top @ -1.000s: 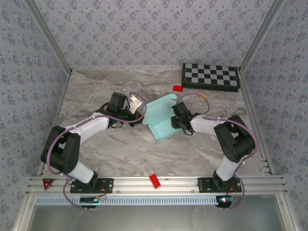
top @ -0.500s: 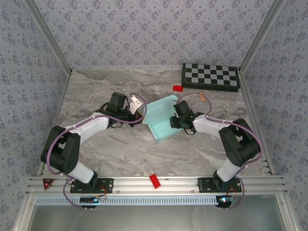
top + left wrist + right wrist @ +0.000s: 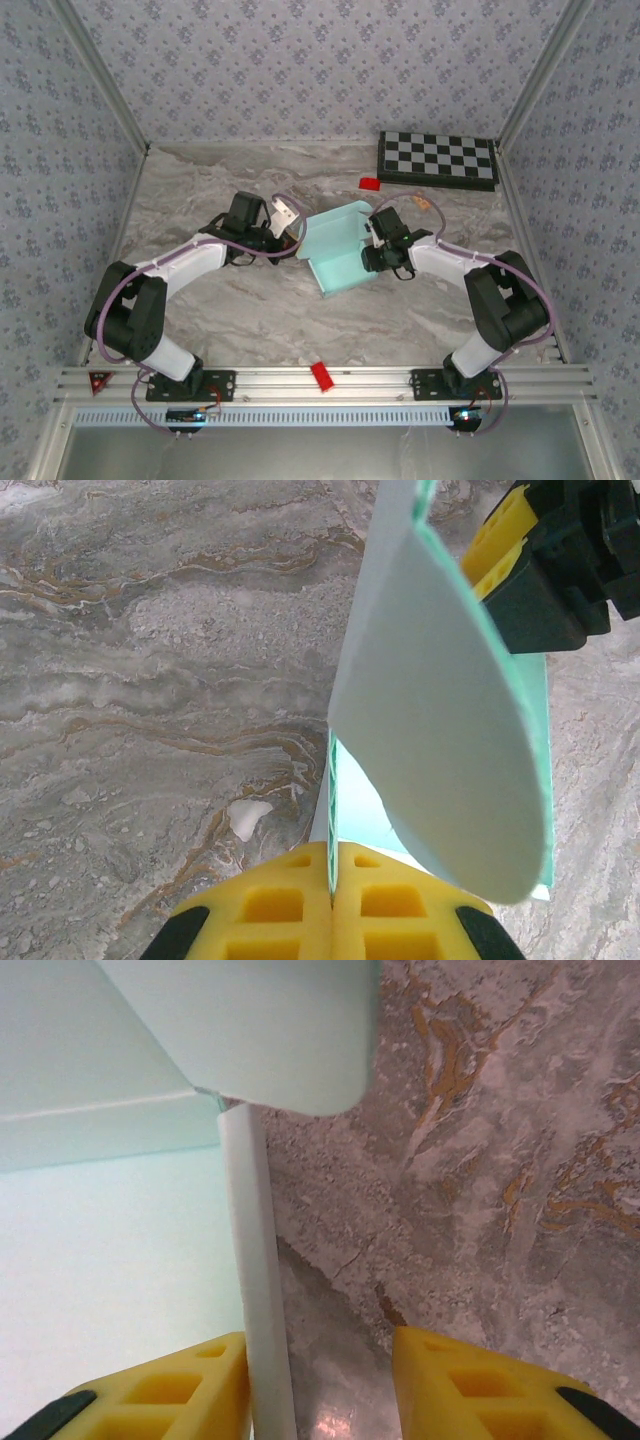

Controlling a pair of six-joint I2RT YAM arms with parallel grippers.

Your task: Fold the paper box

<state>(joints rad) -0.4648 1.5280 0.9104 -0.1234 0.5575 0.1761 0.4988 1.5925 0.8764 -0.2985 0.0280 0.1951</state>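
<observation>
The paper box is pale light-blue card, partly folded, in the middle of the marble table between both arms. My left gripper is at its left side, and in the left wrist view it is shut on a thin upright wall of the paper box, whose rounded flap curves up in front. My right gripper is at the box's right side. In the right wrist view my right gripper is open, straddling the box's white wall edge, which lies against the left finger.
A black-and-white checkerboard lies at the back right, with a small red piece near it. A red tag sits on the front rail. Papered walls close in the table on three sides.
The right gripper has shifted slightly right and to the front along the box's right side, its arm swinging outward. The left gripper keeps its hold and has not moved.
</observation>
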